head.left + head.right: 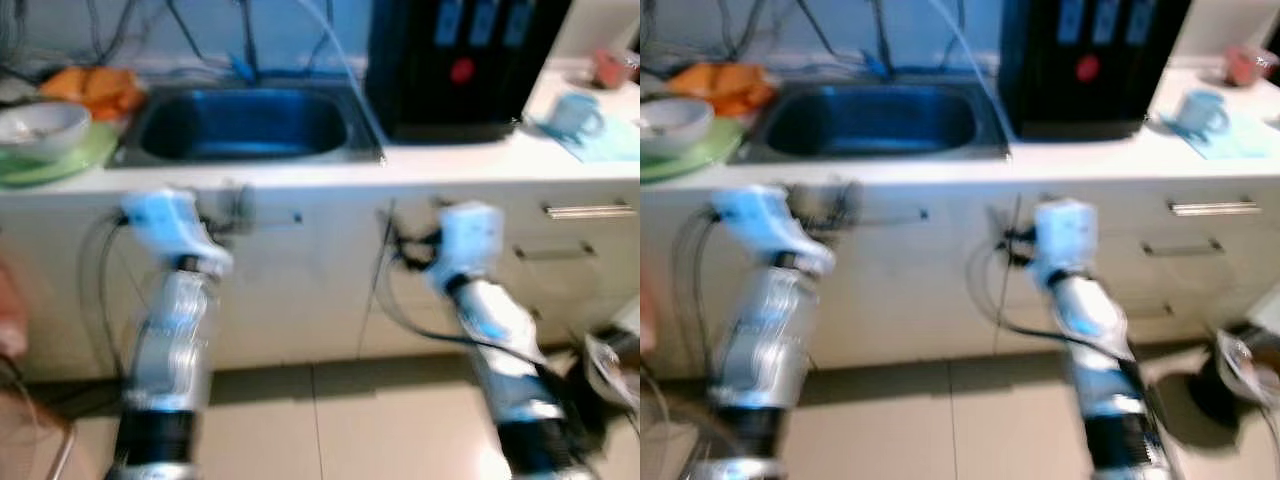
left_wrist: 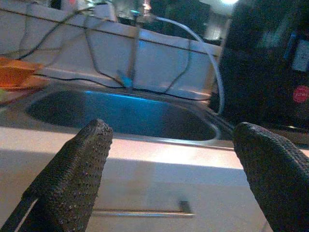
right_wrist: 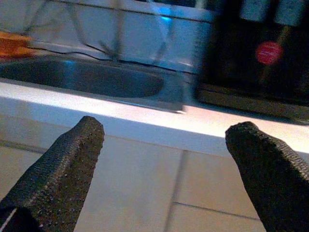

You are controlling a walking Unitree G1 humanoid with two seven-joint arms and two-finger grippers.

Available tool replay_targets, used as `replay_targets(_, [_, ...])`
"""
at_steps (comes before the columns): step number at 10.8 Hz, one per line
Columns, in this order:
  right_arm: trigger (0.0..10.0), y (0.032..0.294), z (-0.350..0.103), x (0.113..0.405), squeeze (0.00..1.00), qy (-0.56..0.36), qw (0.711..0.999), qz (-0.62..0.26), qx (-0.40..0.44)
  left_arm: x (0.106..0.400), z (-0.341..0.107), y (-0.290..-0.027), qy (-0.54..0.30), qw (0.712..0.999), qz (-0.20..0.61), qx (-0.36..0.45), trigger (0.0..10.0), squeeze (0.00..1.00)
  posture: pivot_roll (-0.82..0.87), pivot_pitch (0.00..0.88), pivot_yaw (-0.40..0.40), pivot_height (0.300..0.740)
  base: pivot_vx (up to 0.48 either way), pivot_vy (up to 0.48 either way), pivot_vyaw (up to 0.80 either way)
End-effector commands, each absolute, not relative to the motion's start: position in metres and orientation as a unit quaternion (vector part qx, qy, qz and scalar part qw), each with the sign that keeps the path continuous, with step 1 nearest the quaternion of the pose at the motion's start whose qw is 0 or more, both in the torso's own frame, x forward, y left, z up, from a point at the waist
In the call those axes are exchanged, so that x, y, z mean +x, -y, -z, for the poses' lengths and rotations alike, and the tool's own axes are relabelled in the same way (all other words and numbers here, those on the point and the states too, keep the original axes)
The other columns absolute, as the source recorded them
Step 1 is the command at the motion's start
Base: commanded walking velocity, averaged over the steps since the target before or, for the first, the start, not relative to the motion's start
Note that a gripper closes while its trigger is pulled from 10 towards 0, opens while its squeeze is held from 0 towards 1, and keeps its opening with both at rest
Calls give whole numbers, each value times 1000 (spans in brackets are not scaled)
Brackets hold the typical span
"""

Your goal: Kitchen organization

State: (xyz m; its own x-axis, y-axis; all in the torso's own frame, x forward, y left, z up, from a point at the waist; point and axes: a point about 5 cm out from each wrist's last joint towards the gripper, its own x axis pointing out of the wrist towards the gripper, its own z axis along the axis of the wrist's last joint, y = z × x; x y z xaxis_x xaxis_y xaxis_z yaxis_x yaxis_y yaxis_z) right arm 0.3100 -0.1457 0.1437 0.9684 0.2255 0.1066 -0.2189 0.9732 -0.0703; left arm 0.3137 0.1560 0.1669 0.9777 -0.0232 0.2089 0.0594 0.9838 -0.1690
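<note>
Steel, seemingly, the rounded sink (image 1: 245, 125) faces both spread grippers.

Both grippers hung just higher than the counter (image 1: 300, 178) front edge, facing the sink. The left gripper (image 2: 169, 179) and right gripper (image 3: 164, 174) had fingers spread wide, nothing between them. The sink (image 1: 245, 125) lay open behind the edge, though cables (image 2: 96, 63) and a hose (image 2: 203, 53) crossed its back. A black appliance (image 1: 455, 65) blocked the counter beside the sink's right rim. A bowl (image 1: 40, 128) on a green plate (image 1: 70, 160) crowded the left end, a mug (image 1: 578, 113) the right.
</note>
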Motion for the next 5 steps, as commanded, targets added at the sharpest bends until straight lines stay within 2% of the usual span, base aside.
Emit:
replay_targets(1, [10000,134,-151,312,0,71,989,-131,-19,315,-171,-167,108,991,5,-83,10000,0,28,0,-8,740,450,0,0])
replay_targets(5, [10000,133,-152,313,0,73,988,-134,-23,316,-170,-165,105,991,3,-86,10000,0,27,0,-10,740,440,0,0])
